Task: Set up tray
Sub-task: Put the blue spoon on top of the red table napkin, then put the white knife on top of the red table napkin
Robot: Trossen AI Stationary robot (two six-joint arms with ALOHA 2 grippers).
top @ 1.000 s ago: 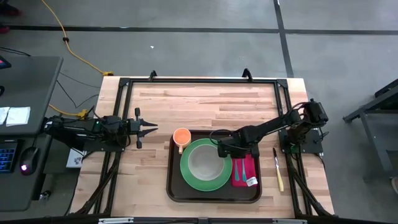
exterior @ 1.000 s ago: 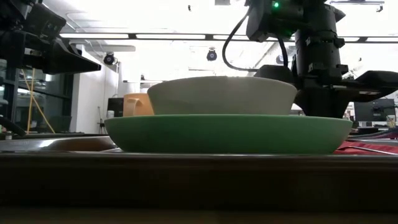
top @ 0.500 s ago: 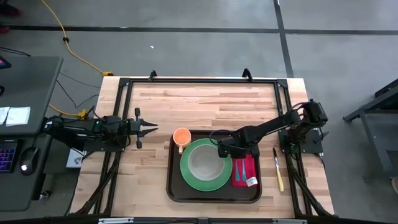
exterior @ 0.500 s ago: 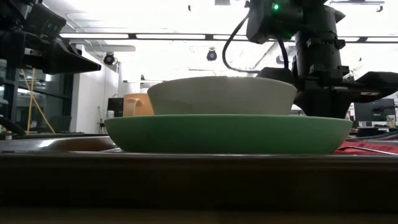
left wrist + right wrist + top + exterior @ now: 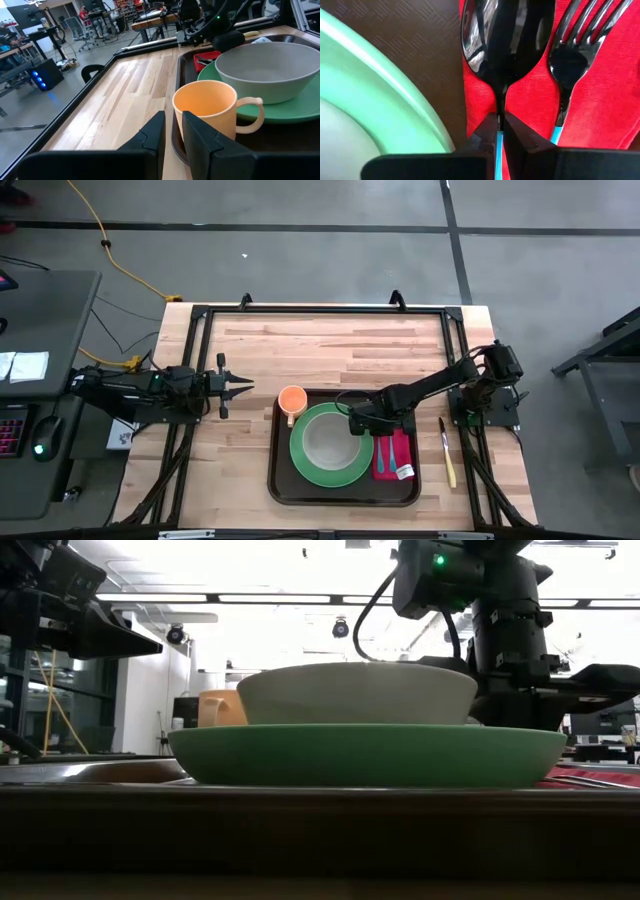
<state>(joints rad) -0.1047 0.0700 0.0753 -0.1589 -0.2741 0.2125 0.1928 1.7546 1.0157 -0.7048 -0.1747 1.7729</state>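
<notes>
The dark brown tray (image 5: 283,480) lies on the wooden table. On it are a green plate (image 5: 300,460) with a grey bowl (image 5: 325,440) resting in it, an orange cup (image 5: 291,399) at the tray's far left corner, and a red napkin (image 5: 398,448). A black spoon (image 5: 502,40) and a black fork (image 5: 575,45) show over the napkin. My right gripper (image 5: 500,125) is over the napkin's left edge, beside the plate, shut on the spoon. My left gripper (image 5: 243,385) is partly open and empty, left of the cup. My right gripper pinches the spoon's thin neck (image 5: 500,107), just behind its bowl, between its two fingertips (image 5: 487,132). The fingers come from above, pointing down, one on each side of the handle. The spoon's bowl is over the napkin; whether it is lifted, I cannot tell.
A knife with a pale handle (image 5: 447,452) lies on the table right of the tray. The far half of the table (image 5: 330,340) is bare wood. A black frame (image 5: 320,308) runs along the table's edges. The cup also shows just ahead of my left gripper (image 5: 205,112).
My right arm has come down a little, staying low over the napkin.
</notes>
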